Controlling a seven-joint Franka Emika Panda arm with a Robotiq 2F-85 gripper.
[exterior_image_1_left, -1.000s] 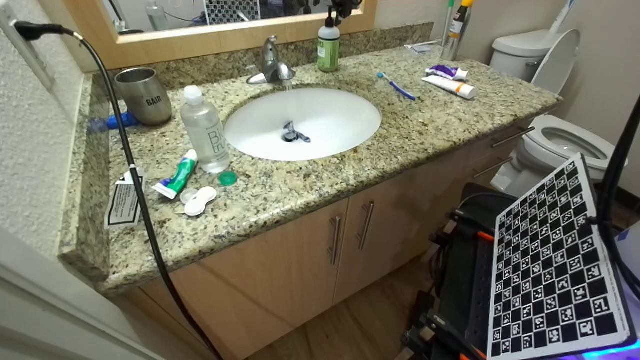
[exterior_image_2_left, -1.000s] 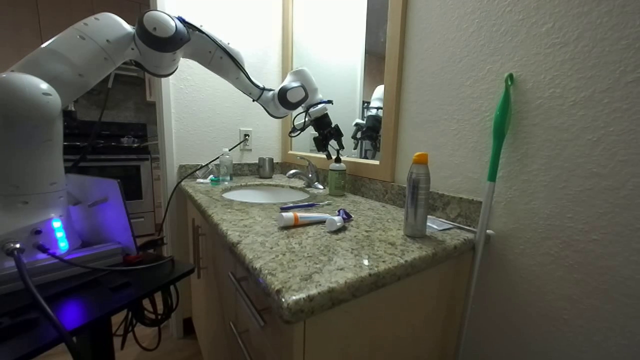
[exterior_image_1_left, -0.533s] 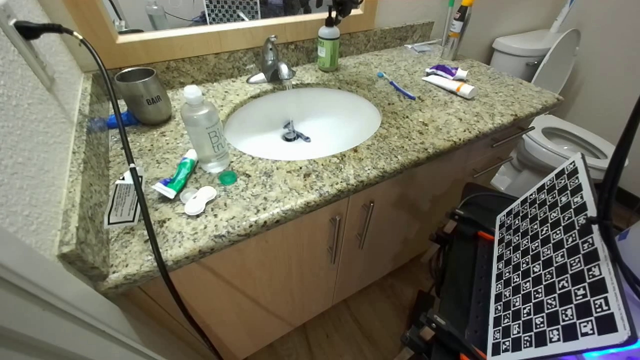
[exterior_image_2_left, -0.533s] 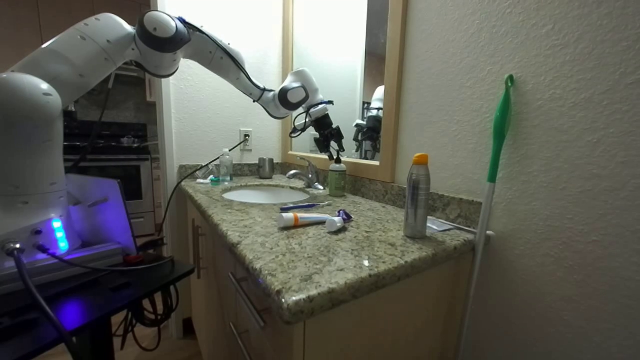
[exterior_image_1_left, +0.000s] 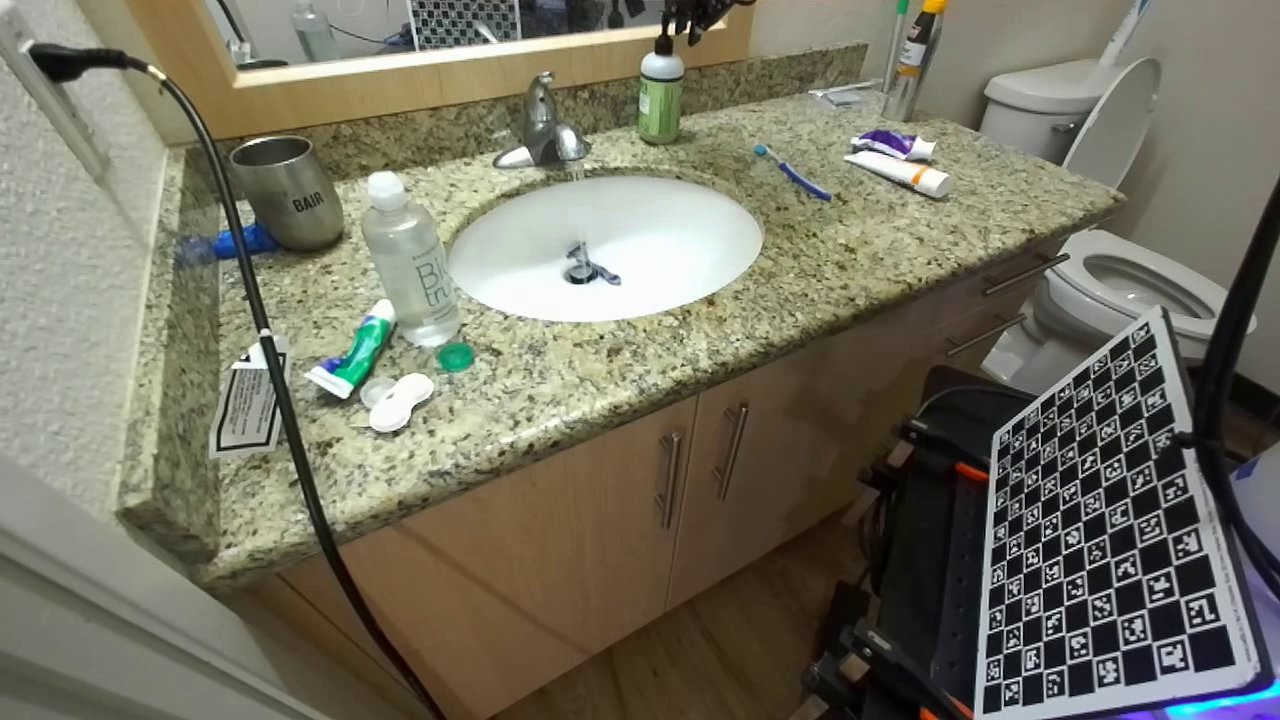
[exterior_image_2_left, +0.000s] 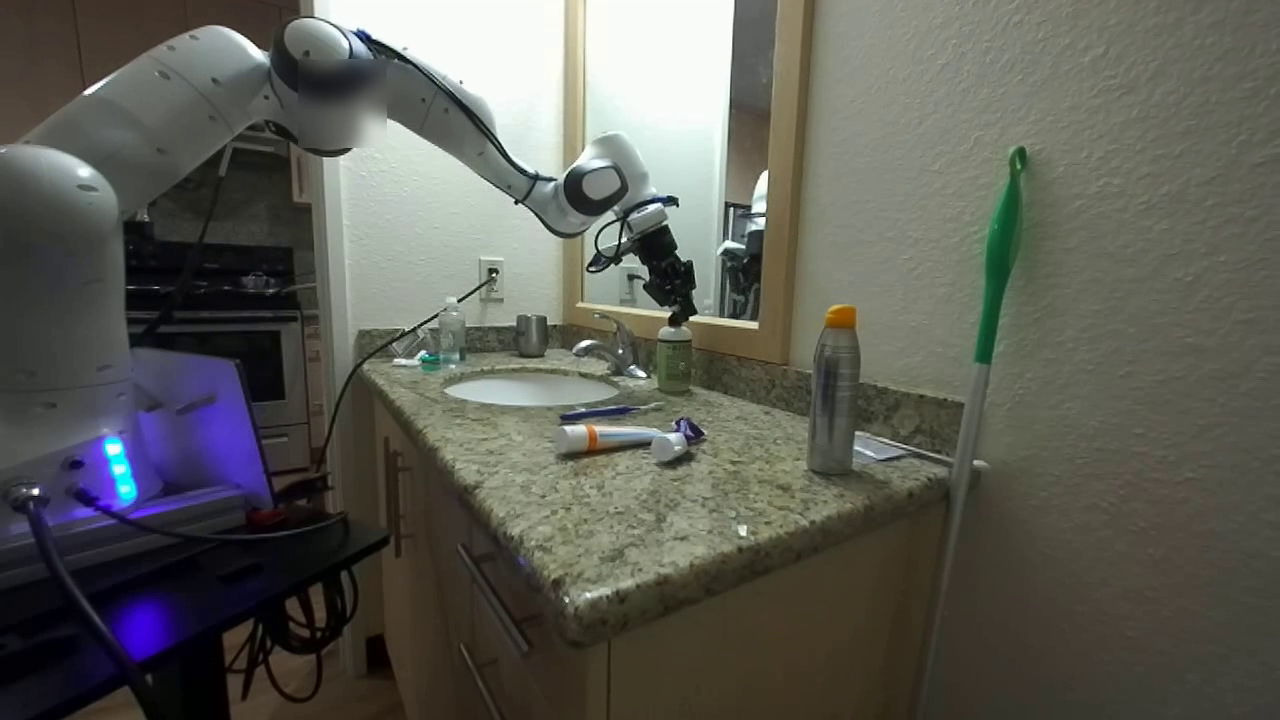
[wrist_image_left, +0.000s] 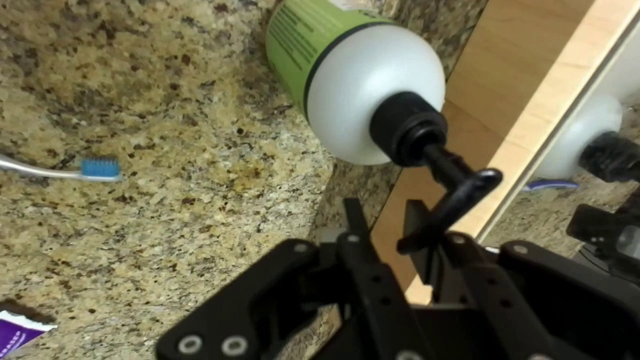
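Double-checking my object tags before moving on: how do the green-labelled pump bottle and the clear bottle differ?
The green-labelled pump bottle shows green and white; the clear bottle is see-through.
The pump bottle is topped by a black pump, the clear bottle by a white cap.
The tool is close by the pump bottle's top; the clear bottle stands away from it.
Both stand upright on the granite counter.

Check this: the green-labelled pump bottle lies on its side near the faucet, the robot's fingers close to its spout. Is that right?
Not lying down: the green-labelled pump bottle stands upright near the faucet, as both exterior views show, with the robot's fingers close to its spout.
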